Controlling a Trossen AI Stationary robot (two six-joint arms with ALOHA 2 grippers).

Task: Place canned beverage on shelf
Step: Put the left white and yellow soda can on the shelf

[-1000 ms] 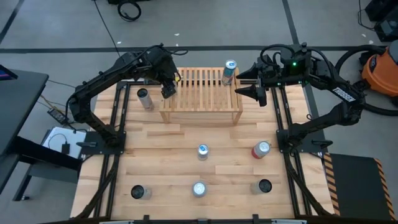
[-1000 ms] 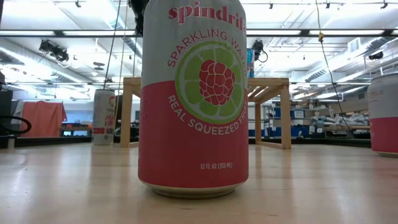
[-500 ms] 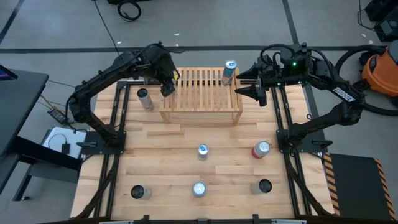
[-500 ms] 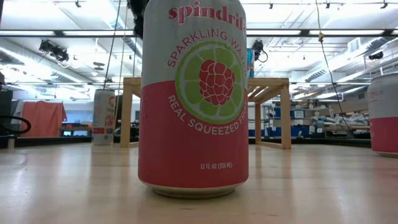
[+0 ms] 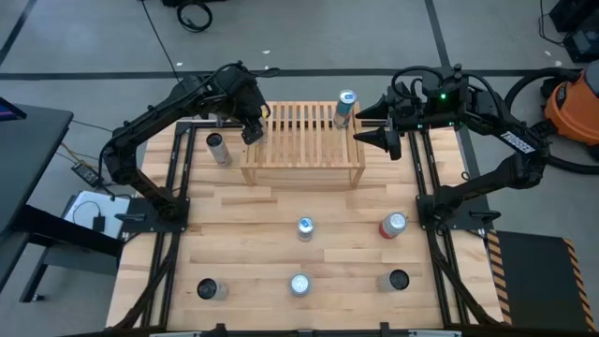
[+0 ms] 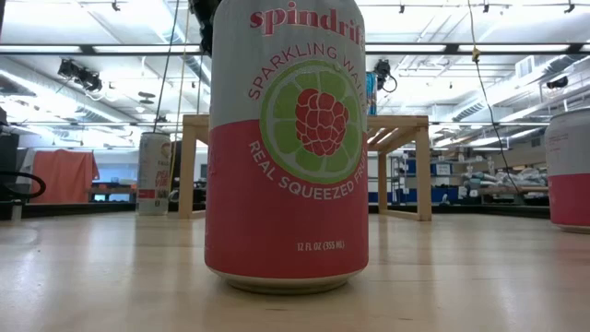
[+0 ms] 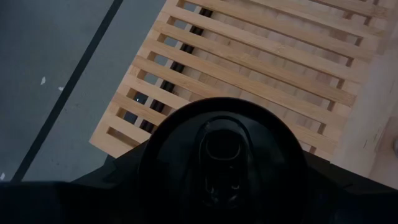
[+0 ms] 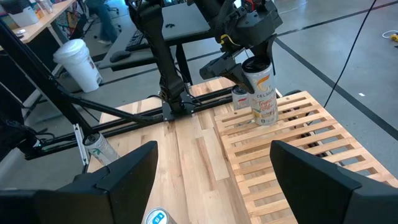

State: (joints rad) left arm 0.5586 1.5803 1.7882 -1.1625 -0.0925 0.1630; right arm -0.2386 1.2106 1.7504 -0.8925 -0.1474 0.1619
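Note:
The shelf (image 5: 304,150) is a pale slatted wooden rack at the table's far middle; the right wrist view shows its slats (image 8: 292,146). My left gripper (image 5: 253,129) hangs over the shelf's left end, shut on a white and orange can (image 8: 263,96). The left wrist view looks down on that can's dark top (image 7: 221,155). A blue-topped can (image 5: 346,108) stands on the shelf's far right corner. My right gripper (image 5: 384,140) waits open beside the shelf's right end, nothing between its fingers (image 8: 118,177). My left gripper holds the white and orange can by its upper part (image 8: 256,67), the fingers (image 8: 225,67) on either side of it. It comes from above, slanting down. The can hangs nearly upright with its bottom (image 8: 267,121) at the slats; whether it touches them I cannot tell.
A grey can (image 5: 217,148) stands on the table left of the shelf. Several more cans stand on the near half of the table, one pink and grey (image 6: 286,148) close before the low camera. Black arm frames (image 5: 178,187) run along both table sides.

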